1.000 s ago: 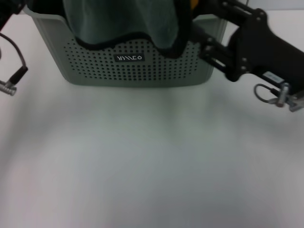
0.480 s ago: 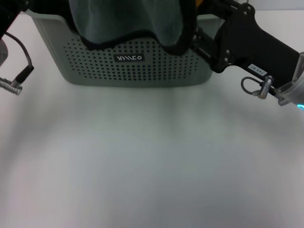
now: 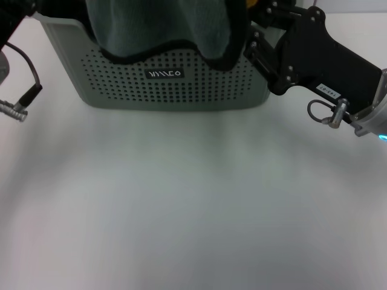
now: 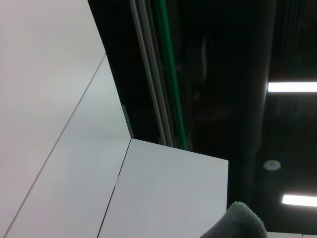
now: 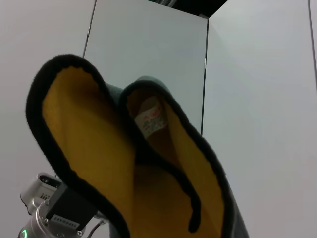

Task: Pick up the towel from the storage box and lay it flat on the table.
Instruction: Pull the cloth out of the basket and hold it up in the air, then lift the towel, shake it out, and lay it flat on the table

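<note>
The left jaws grasp the towel [image 3: 163, 27]; the right jaws do not show, so whether they grasp it cannot be told, though it hangs lifted between both arms. The white counter [image 3: 193, 205] lies bare before the storage box [image 3: 175, 84], over whose front rim the teal face drapes. Judged best: raise the cloth clear of the rim, keep both corners apart, then spread forward.
</note>
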`<state>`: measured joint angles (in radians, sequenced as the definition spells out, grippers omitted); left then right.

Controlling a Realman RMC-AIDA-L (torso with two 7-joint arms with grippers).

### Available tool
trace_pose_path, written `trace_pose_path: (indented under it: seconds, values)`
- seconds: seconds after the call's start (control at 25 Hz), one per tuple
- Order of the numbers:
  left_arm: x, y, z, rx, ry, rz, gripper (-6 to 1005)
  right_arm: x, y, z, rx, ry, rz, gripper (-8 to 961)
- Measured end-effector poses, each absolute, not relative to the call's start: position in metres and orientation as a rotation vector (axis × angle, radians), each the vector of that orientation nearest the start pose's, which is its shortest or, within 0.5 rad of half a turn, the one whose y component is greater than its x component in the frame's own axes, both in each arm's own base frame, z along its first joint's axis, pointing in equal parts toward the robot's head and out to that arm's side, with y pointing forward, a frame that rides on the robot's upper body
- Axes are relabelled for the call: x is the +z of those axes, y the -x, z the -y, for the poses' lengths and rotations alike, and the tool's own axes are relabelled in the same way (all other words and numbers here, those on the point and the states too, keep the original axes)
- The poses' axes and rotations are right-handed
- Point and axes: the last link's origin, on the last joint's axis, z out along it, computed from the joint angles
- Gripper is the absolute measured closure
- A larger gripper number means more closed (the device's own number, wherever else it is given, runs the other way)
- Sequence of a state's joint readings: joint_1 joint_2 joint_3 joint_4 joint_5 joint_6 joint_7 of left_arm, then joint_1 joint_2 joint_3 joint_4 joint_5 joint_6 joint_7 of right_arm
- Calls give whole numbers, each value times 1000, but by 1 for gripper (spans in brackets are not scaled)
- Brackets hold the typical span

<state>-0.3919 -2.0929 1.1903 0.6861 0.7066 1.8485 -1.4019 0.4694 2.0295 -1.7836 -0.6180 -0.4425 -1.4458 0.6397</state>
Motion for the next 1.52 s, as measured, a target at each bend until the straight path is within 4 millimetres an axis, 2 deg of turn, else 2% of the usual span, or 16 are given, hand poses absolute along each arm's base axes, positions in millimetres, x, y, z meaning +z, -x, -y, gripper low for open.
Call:
trace_pose_path:
  seconds: [0.24,0.68,1.04,1.2,1.4,1.52]
  values:
    - [67,173,-297,-2059,2155,315,960,-20,-149,-322,1462,2247,118,771]
    - [65,177,-295,-2049,2146,339,959,-20,-149,-320,1463,2247,120,788]
    - [58,181,-294,-2019,2182,373,959,-16,-148,-319,1466,2235,151,944]
    - [39,199,-291,-1926,2219,500,959,-8,-136,-315,1510,2244,194,946]
    - [-5,241,-279,-1665,2200,689,958,11,-114,-312,1507,2237,297,945]
    - [-28,253,-274,-1509,2220,712,958,21,-102,-314,1472,2259,332,945]
